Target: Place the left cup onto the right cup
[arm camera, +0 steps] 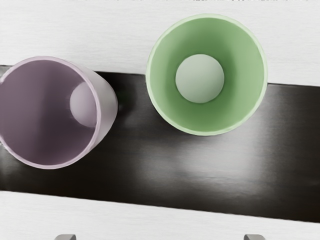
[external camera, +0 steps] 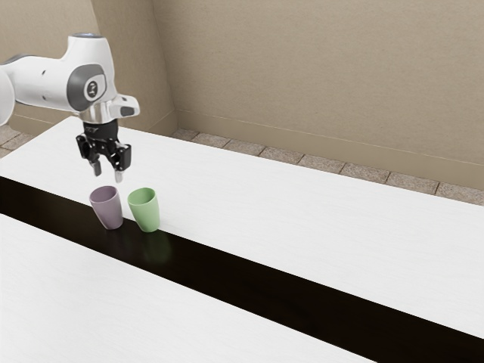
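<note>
Purple cup (external camera: 106, 207) and green cup (external camera: 143, 209) stood mouths up, just apart, on the dark strip (external camera: 227, 272) of the table (external camera: 318, 204) — green at three o'clock of purple in the exterior view. The gripper (external camera: 107, 172) hung at twelve o'clock over the purple cup — fingers spread wide, holding nothing.

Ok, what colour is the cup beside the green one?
The cup is pale purple, clearest in the wrist view.

Bent arm (external camera: 53, 82), hand (external camera: 107, 172) pointing down, seemingly open.
</note>
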Controlling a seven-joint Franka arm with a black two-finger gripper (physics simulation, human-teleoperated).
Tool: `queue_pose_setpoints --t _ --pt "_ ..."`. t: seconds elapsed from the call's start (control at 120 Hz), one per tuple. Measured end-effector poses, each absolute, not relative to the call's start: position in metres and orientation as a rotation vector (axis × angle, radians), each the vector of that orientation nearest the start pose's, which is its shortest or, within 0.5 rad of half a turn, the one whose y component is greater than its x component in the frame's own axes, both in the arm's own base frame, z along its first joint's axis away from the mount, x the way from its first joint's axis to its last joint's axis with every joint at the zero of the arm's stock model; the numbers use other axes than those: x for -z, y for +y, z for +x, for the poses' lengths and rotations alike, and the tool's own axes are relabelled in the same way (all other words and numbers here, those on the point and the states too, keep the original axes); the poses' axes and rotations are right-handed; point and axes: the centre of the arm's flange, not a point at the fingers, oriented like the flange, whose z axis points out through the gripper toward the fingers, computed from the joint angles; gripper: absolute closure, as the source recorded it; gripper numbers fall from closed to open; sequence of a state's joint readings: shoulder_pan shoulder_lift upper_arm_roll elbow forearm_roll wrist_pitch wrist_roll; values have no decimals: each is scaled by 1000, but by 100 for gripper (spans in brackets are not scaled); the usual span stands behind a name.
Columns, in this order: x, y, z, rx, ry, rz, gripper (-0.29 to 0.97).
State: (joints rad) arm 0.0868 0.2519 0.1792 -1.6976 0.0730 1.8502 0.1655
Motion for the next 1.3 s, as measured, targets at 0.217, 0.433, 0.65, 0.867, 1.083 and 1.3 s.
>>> queue_pose_setpoints --t 0.217,0.433,0.65,0.867,1.083,1.3 --pt "-431 174 610 -165 -115 -3026 29" --pt "-416 185 615 -162 -117 -3027 30" --pt "-409 199 613 -159 -138 -3033 31" --pt "-399 207 612 -175 -144 -3039 32" --pt "-386 209 615 -191 -134 -3043 32" --pt "-375 211 616 -202 -127 -3045 33"
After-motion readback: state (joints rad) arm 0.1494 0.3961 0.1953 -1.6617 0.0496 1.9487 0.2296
